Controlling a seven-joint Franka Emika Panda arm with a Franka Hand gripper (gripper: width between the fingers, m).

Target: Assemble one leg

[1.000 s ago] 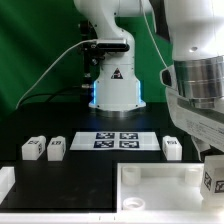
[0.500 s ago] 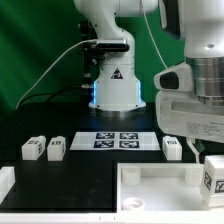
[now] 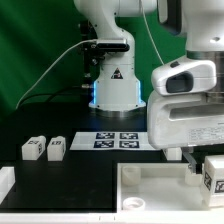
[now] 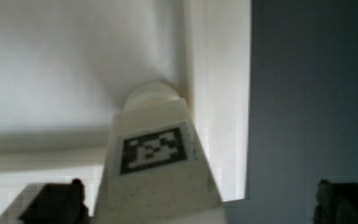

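Leg (image 4: 155, 150) between jaws, panel (image 4: 217, 90) close alongside

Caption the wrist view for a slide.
Open gripper flanking a tagged white leg, white panel and dark table beyond.

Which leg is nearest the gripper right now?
The leg at the exterior view's right edge, by the white panel, just beside the gripper. Two other legs stand far off at the exterior view's left.
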